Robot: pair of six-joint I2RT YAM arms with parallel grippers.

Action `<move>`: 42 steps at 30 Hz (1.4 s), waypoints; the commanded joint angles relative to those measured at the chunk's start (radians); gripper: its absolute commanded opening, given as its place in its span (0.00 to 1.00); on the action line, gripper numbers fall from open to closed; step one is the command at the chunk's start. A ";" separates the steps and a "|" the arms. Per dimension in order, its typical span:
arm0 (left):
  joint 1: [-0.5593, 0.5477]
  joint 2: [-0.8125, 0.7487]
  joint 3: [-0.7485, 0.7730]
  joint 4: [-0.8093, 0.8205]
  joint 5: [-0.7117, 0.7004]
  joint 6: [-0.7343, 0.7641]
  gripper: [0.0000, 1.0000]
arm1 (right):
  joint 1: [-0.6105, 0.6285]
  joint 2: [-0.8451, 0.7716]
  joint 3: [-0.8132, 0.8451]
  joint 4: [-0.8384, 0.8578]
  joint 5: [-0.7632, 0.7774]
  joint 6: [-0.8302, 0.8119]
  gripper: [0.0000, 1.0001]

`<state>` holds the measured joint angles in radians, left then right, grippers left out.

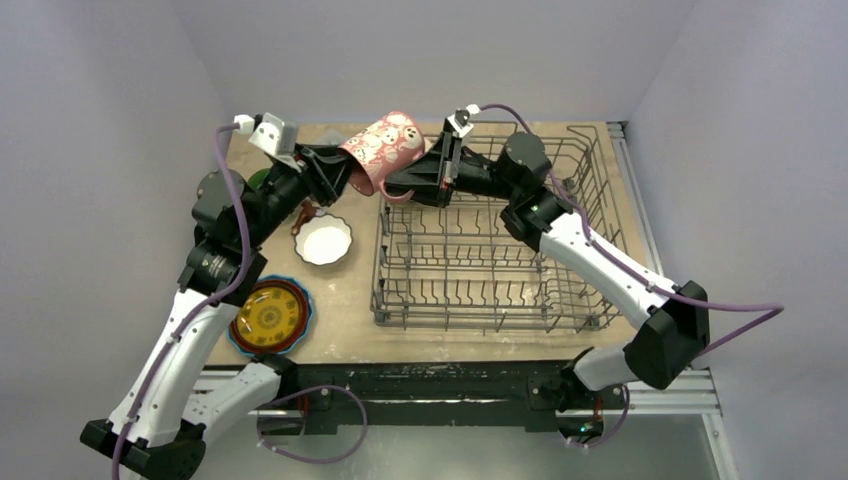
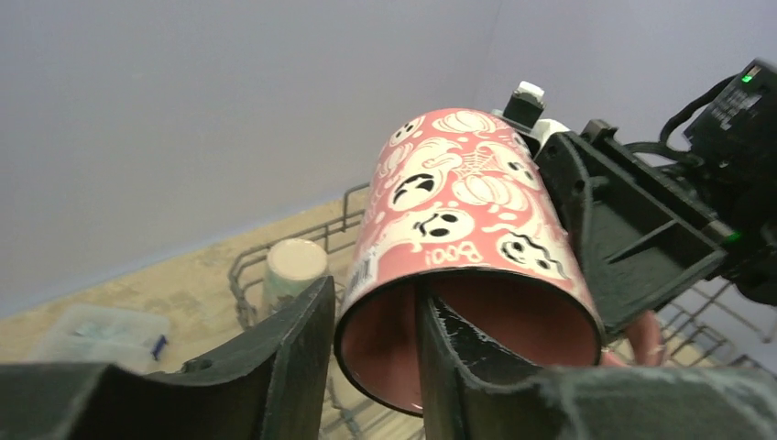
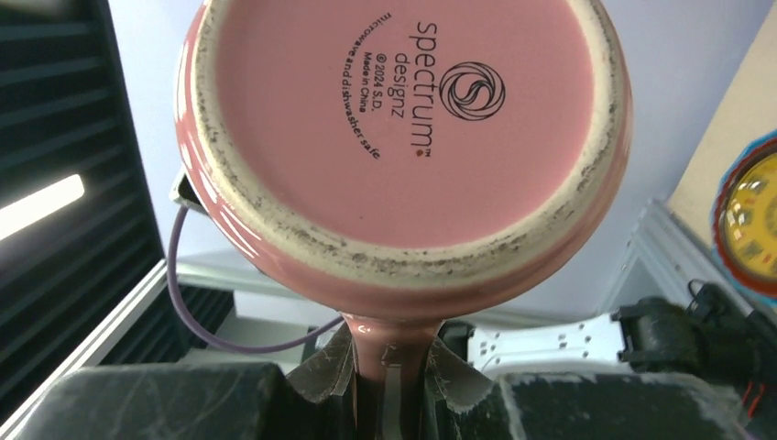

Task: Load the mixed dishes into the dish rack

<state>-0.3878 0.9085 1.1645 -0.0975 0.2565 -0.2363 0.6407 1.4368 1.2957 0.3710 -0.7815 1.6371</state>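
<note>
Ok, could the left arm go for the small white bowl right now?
Probably not yet. Its jaws are opening at the rim of the pink mug, which the right arm grips by the handle. The white bowl sits uncovered beside that arm, so after release the way looks free.

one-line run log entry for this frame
phase: handover | pink mug: tilted, above dish rack far-left corner | left gripper: opening at rim | right gripper: shut on handle

Bowl (image 1: pixel 324 240) left of rack (image 1: pixel 480 322), plate (image 1: pixel 270 316) nearer
</note>
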 commanded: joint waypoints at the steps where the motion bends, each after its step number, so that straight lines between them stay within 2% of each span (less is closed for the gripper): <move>1: -0.011 -0.035 0.042 -0.101 -0.032 -0.081 0.45 | -0.015 -0.076 -0.039 0.146 0.164 -0.117 0.00; 4: -0.011 -0.064 0.020 -0.152 -0.097 -0.104 0.62 | -0.032 -0.083 -0.045 0.147 0.182 -0.169 0.00; 6: -0.010 -0.085 0.007 -0.198 -0.186 -0.129 0.69 | -0.056 -0.083 -0.043 0.112 0.193 -0.211 0.00; 8: -0.010 -0.103 0.006 -0.249 -0.248 -0.147 0.72 | -0.091 -0.094 -0.062 0.108 0.206 -0.262 0.00; 11: -0.010 -0.123 0.018 -0.359 -0.350 -0.194 0.76 | -0.154 -0.104 -0.056 -0.028 0.235 -0.449 0.00; 15: -0.010 -0.133 0.067 -0.494 -0.368 -0.259 0.79 | -0.237 -0.088 -0.034 -0.144 0.285 -0.732 0.00; 18: -0.010 -0.136 0.101 -0.583 -0.356 -0.298 0.79 | -0.264 -0.049 0.025 -0.233 0.349 -0.991 0.00; 21: -0.010 -0.139 0.124 -0.644 -0.342 -0.316 0.79 | -0.268 0.012 0.167 -0.387 0.411 -1.378 0.00; 24: -0.010 -0.147 0.137 -0.698 -0.319 -0.316 0.79 | -0.267 0.080 0.258 -0.545 0.370 -1.766 0.00; 26: -0.010 -0.152 0.155 -0.743 -0.312 -0.302 0.79 | -0.267 0.107 0.272 -0.606 0.357 -1.923 0.00; 30: -0.010 -0.145 0.206 -0.819 -0.294 -0.235 0.79 | -0.303 0.103 0.205 -0.528 0.324 -1.978 0.00; 33: -0.010 -0.127 0.238 -0.861 -0.291 -0.197 0.79 | -0.306 0.138 0.204 -0.566 0.277 -2.060 0.00; 42: -0.010 -0.038 0.293 -0.864 -0.242 -0.113 0.80 | -0.314 0.220 0.234 -0.641 0.377 -2.190 0.00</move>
<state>-0.3946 0.8192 1.4166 -0.9611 -0.0322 -0.4057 0.3355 1.6882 1.4719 -0.3580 -0.4236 -0.4564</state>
